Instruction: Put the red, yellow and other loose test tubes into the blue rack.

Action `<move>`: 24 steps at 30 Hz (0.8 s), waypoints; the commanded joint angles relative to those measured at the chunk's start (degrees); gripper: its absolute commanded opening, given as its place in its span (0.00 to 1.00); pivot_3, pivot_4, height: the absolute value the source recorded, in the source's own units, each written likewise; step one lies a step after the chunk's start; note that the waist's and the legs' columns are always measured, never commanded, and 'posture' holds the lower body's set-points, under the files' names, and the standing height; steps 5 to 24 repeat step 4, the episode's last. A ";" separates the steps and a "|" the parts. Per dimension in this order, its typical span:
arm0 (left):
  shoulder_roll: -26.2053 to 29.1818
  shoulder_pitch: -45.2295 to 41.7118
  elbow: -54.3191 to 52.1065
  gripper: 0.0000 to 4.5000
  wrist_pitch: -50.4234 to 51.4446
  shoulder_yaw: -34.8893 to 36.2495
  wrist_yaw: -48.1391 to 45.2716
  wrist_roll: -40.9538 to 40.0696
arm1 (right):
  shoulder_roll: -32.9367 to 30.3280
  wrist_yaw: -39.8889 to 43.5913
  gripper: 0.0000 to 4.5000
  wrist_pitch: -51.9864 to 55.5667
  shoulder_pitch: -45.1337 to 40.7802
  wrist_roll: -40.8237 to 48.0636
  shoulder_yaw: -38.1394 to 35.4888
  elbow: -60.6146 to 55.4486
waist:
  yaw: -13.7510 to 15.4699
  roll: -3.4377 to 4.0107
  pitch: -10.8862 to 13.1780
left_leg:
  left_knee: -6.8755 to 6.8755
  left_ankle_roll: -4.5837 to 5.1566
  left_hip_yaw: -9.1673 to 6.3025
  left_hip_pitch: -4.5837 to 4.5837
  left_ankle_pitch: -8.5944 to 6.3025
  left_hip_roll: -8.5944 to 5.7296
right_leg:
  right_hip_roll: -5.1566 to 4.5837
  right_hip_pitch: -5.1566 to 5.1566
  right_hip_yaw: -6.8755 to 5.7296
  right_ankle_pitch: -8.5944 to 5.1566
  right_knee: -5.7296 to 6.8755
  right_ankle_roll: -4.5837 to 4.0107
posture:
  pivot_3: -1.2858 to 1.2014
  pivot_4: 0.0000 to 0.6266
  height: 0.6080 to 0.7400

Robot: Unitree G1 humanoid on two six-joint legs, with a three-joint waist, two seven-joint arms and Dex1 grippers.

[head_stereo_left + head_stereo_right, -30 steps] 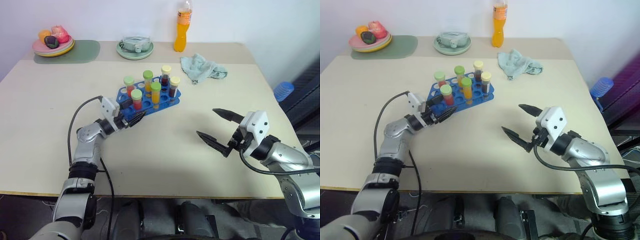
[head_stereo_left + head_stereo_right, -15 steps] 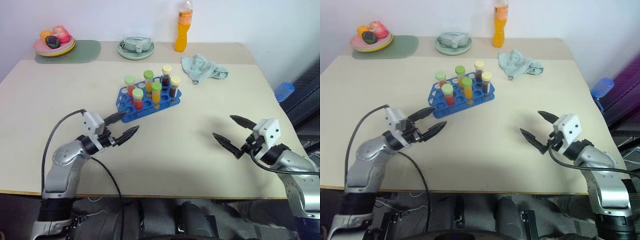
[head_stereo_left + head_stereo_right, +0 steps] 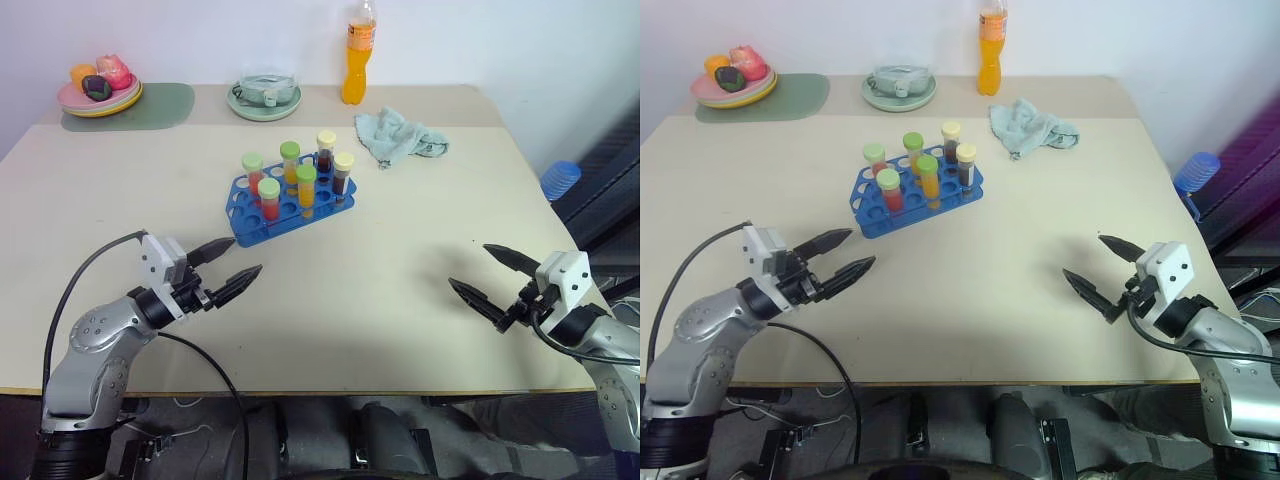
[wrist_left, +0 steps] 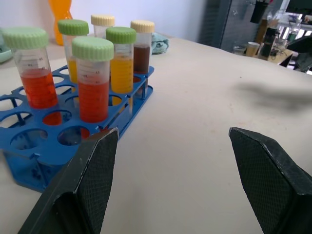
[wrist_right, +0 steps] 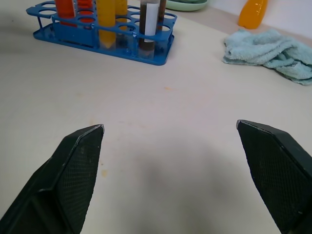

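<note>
Left wrist view shows you faint graduation marks on the racked test tubes (image 4: 92, 80), unreadable; both jaws gape wide, empty.

Blue rack (image 3: 285, 205) glossy plastic; tubes (image 4: 92, 80) clear plastic; table (image 3: 380, 280) matt, smooth; cloth (image 3: 400, 135) soft terry.

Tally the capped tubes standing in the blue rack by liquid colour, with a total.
In the blue plastic rack with round holes:
Red liquid, green cap: 2
Yellow-orange liquid, green cap: 2
Brown liquid, pale-yellow cap: 2
Total: 6
</note>
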 commanded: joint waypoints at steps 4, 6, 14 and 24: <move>0.63 0.79 -1.18 0.82 -1.53 2.42 0.50 -0.31 | -0.67 0.19 1.00 -0.26 -1.63 0.99 -0.80 -0.07 | 0.04 0.00 0.00 | 0.00 0.00 0.00 0.00 0.00 0.00 | 0.00 0.00 0.01 0.00 -0.01 0.00 | 0.52 0.24 1.00; 0.63 0.79 -1.18 0.82 -1.53 2.42 0.50 -0.31 | -0.67 0.19 1.00 -0.26 -1.63 0.99 -0.80 -0.07 | 0.04 0.00 0.00 | 0.00 0.00 0.00 0.00 0.00 0.00 | 0.00 0.00 0.01 0.00 -0.01 0.00 | 0.52 0.24 1.00; 0.63 0.79 -1.18 0.82 -1.53 2.42 0.50 -0.31 | -0.67 0.19 1.00 -0.26 -1.63 0.99 -0.80 -0.07 | 0.04 0.00 0.00 | 0.00 0.00 0.00 0.00 0.00 0.00 | 0.00 0.00 0.01 0.00 -0.01 0.00 | 0.52 0.24 1.00; 0.63 0.79 -1.18 0.82 -1.53 2.42 0.50 -0.31 | -0.67 0.19 1.00 -0.26 -1.63 0.99 -0.80 -0.07 | 0.04 0.00 0.00 | 0.00 0.00 0.00 0.00 0.00 0.00 | 0.00 0.00 0.01 0.00 -0.01 0.00 | 0.52 0.24 1.00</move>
